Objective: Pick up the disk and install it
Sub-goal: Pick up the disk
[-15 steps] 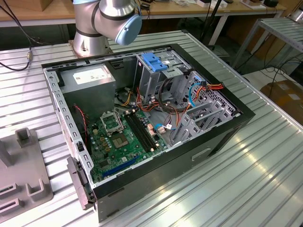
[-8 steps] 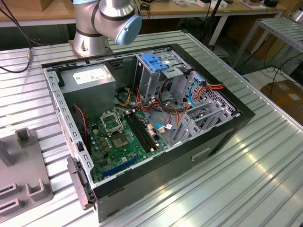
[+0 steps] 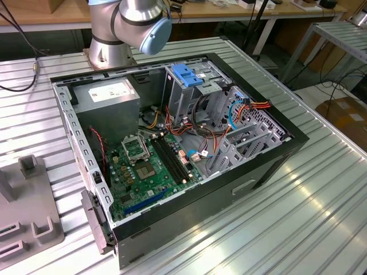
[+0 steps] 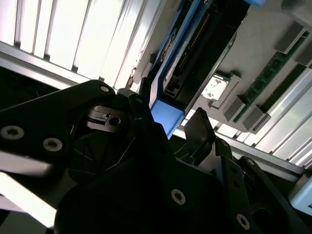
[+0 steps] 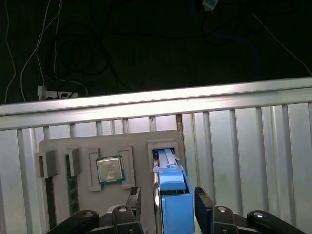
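Note:
The disk [image 5: 171, 192], with blue plastic rails on its edge, stands on edge in a slot of a grey holder plate [image 5: 58, 146] on the ribbed metal table. My gripper [image 5: 169, 207] is right over it and open. One black finger [image 5: 134, 202] sits on one side of the blue rail with a small gap, and the other finger [image 5: 204, 207] is close against the opposite side. In the second wrist view the blue rail of the disk [image 4: 168, 114] runs between the fingers of the gripper [image 4: 170, 122].
The holder plate also carries a processor chip [image 5: 109, 169] and a memory stick [image 5: 72, 190]. In the exterior view an open computer case [image 3: 264, 166] lies on the table with a blue-handled drive cage [image 3: 186, 74], a grey power-supply box [image 3: 109, 94] and loose cables. The arm's base [image 3: 123, 26] stands behind it.

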Tool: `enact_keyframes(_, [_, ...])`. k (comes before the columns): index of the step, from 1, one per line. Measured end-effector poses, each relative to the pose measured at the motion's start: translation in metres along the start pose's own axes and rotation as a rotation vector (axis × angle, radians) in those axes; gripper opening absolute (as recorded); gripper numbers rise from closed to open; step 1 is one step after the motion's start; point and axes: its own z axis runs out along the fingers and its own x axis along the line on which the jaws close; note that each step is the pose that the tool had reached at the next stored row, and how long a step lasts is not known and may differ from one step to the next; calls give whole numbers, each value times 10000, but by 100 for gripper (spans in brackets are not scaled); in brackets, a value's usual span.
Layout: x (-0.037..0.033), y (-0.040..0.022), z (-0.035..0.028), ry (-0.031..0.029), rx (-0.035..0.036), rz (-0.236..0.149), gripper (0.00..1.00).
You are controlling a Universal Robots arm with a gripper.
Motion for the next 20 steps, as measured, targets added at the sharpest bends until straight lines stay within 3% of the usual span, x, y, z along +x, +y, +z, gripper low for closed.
enact_keyframes(3, [-36,3,53,0,1,-34,56])
enact_keyframes(6, [-37,8,61,0,1,-36,56])
enact_keyframes(9, [-36,21,64,0,3,-34,47])
enact_keyframes(10, [-36,30,65,-1,6,-34,40])
enact_keyframes(20, [-34,50,85,-1,16,-35,40])
